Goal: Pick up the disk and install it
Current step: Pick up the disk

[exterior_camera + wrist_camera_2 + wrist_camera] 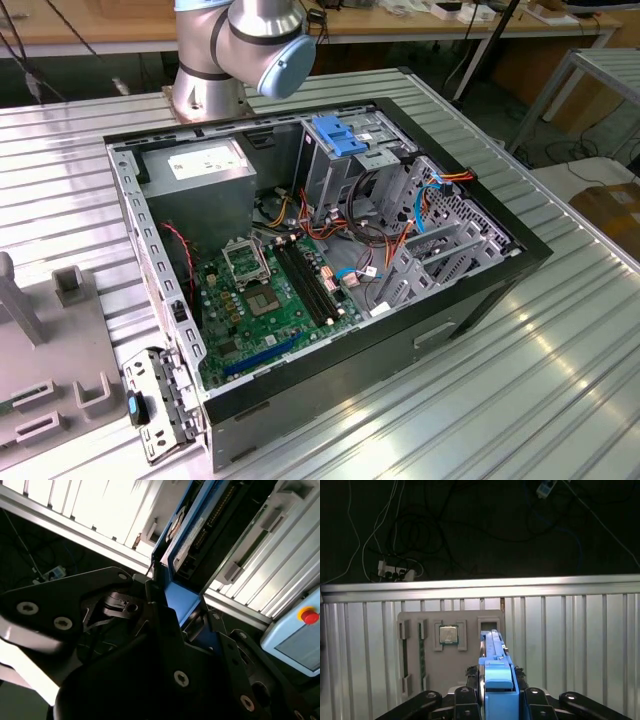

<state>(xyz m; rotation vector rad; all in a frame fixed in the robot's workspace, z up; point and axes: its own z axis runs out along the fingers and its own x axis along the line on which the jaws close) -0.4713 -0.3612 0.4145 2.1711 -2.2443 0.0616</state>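
In the first wrist view the disk [496, 652] is seen edge-on, a thin metal slab with a blue plastic rail. It juts out from between the dark fingers of my gripper [497, 692], which is shut on it. It hangs over a ribbed metal table, above a grey fixture plate [470, 670]. In the second wrist view the disk [187, 535] shows its white label and blue frame, with the gripper [167, 605] clamped on the blue end. In the exterior view the open computer case [480, 290] lies on the table, with a metal drive cage [350, 170] at its far side.
A bare blue bracket [343, 135] tops the drive cage, and a grey power-supply box [200, 165] fills the case's far corner. The arm's base [235, 60] stands behind the case. The fixture plate carries a processor chip [448, 635] and memory sticks [422, 652]. A pendant with a red button [310, 615] lies nearby.
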